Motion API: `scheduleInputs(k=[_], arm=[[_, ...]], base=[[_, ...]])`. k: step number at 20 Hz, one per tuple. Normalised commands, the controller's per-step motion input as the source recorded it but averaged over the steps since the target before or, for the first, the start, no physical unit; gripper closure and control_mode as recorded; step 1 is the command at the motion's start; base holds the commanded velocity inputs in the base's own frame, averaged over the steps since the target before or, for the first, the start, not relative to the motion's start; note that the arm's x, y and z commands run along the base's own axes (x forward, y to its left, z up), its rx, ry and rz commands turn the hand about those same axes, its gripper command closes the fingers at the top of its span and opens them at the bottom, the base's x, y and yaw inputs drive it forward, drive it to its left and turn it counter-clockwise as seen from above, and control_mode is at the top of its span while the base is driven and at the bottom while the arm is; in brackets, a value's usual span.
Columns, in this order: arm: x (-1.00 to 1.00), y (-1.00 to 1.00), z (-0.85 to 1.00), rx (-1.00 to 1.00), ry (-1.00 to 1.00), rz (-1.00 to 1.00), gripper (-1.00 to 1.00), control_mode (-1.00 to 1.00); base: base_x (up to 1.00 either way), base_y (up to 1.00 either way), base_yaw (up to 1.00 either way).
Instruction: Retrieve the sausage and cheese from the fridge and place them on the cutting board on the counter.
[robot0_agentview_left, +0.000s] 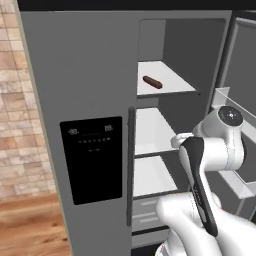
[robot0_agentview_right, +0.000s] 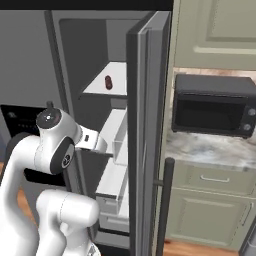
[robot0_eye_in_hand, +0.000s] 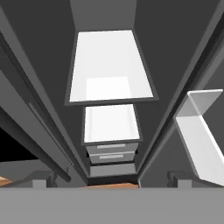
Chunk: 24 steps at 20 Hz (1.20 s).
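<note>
From behind and to the left, the fridge (robot0_agentview_left: 80, 100) stands with its left door shut, carrying the black dispenser panel (robot0_agentview_left: 92, 159) and a dark upright handle (robot0_agentview_left: 131, 165). Its right side is open, with white shelves stacked inside. The sausage (robot0_agentview_left: 152, 82) lies alone on the top shelf (robot0_agentview_left: 170, 82), slanted, toward the front left of that shelf. The white arm (robot0_agentview_left: 210, 150) rises from the lower right and bends in front of the lower shelves; its hand cannot be made out from this side. A brick wall (robot0_agentview_left: 15, 100) and a wooden floor (robot0_agentview_left: 30, 225) lie to the left.

From behind and to the right, the open fridge door (robot0_agentview_right: 147, 125) is seen edge-on, blocking much of the inside. The sausage (robot0_agentview_right: 108, 82) shows end-on as a small dark red spot on the top shelf. This side adds what the other lacks: a dark microwave (robot0_agentview_right: 212, 106) on the marbled counter (robot0_agentview_right: 210, 150), above pale green cabinets (robot0_agentview_right: 215, 200).

Looking along the hand, two white shelves (robot0_eye_in_hand: 109, 65) and grey drawers (robot0_eye_in_hand: 111, 153) recede below, with a white door bin (robot0_eye_in_hand: 201, 131) at the right. The gripper (robot0_eye_in_hand: 112, 180) has its fingertips (robot0_eye_in_hand: 43, 179) spread wide apart at the bottom corners, with nothing between them.
</note>
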Motion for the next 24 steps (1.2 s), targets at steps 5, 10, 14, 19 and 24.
scheduleInputs(k=[5, 10, 14, 19, 24], arm=[[0.0, 0.0, 0.0, 0.0, 0.0, 0.0, -1.0, 1.0], [0.0, 0.0, 0.0, 0.0, 0.0, 0.0, -1.0, 1.0], [0.0, 0.0, 0.0, 0.0, 0.0, 0.0, -1.0, 1.0], [0.0, 0.0, 0.0, 0.0, 0.0, 0.0, -1.0, 1.0], [0.0, 0.0, 0.0, 0.0, 0.0, 0.0, -1.0, 1.0]], base=[[0.34, 0.0, 0.01], [0.14, 0.0, 0.05], [0.0, 0.0, 0.0], [0.0, 0.0, 0.0], [0.0, 0.0, 0.0]])
